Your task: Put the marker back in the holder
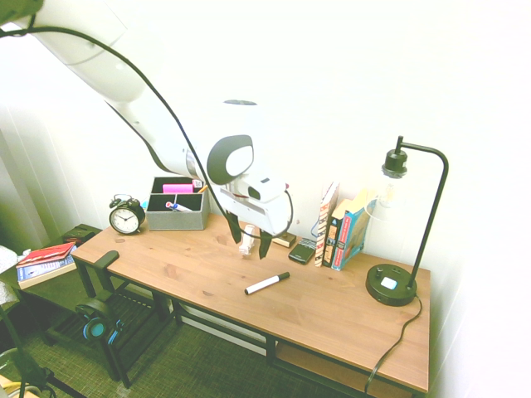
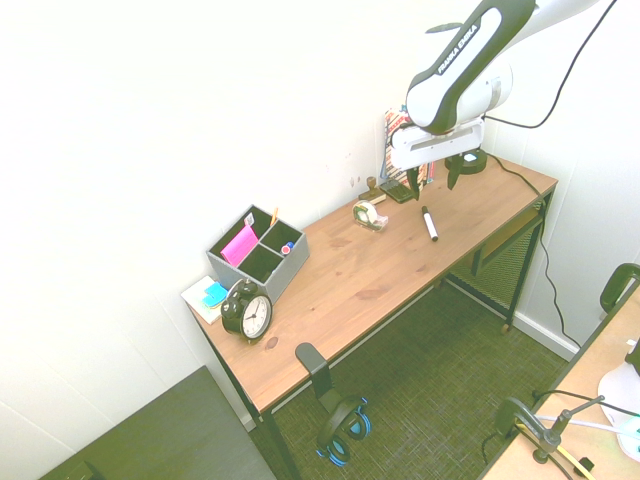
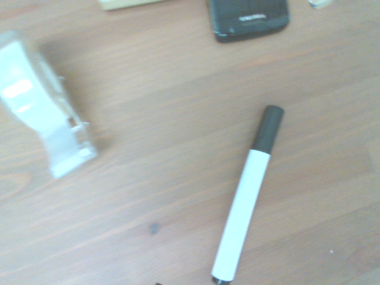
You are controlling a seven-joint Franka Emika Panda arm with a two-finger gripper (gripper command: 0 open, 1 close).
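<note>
White marker (image 1: 267, 283) with its black cap lies flat on the wooden desk (image 1: 332, 319), far from the grey holder (image 1: 176, 211), and the gripper (image 1: 250, 240) hangs above it, empty and wide open, so it looks ready to go down and pinch it.

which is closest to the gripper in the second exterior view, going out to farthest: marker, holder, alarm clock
1. The marker lies on the desk just below the open gripper.
2. The holder stands far along the desk, near the wall.
3. The alarm clock stands just past the holder, at the desk's end.
</note>
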